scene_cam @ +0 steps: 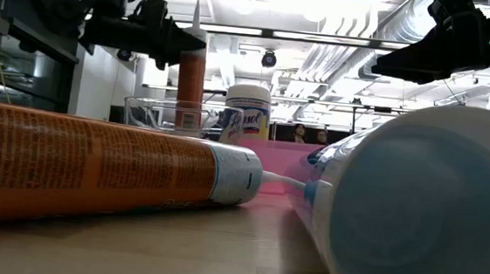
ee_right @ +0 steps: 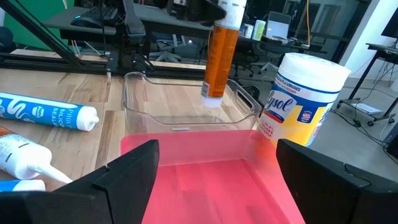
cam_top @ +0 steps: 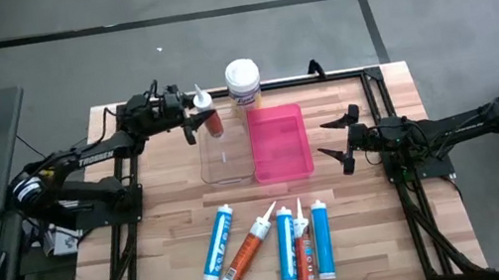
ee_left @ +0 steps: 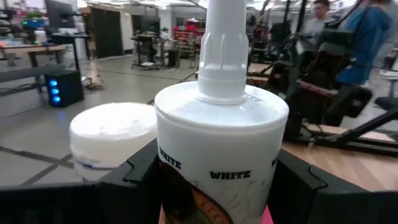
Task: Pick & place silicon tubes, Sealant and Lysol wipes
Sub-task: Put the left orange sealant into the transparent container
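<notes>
My left gripper (cam_top: pixel 199 125) is shut on an orange sealant cartridge (cam_top: pixel 211 121) with a white cap and nozzle. It holds the cartridge upright over the clear bin (cam_top: pixel 224 154), and the cartridge also shows in the low view (scene_cam: pixel 191 76). The Lysol wipes canister (cam_top: pixel 243 83) stands upright on the table behind the pink bin (cam_top: pixel 279 142). Several cartridges lie on the table near its front edge, blue ones (cam_top: pixel 218 242) and two orange ones (cam_top: pixel 245 253). My right gripper (cam_top: pixel 340 142) is open and empty at the pink bin's right side. My left gripper pinches the cartridge's upper body (ee_left: pixel 214 186), just under the white cap, between its two fingers (ee_left: pixel 134 177). The fingers come level from the table's left and lie across the cartridge. It hangs upright, nozzle up, with its lower end (ee_right: pixel 211 99) in the clear bin's opening.
The clear bin and the pink bin stand side by side at mid-table. The lying cartridges fill the near middle. Black frame rails (cam_top: pixel 370 76) run along the table's edges. People show in the room beyond the table (ee_left: pixel 367 37).
</notes>
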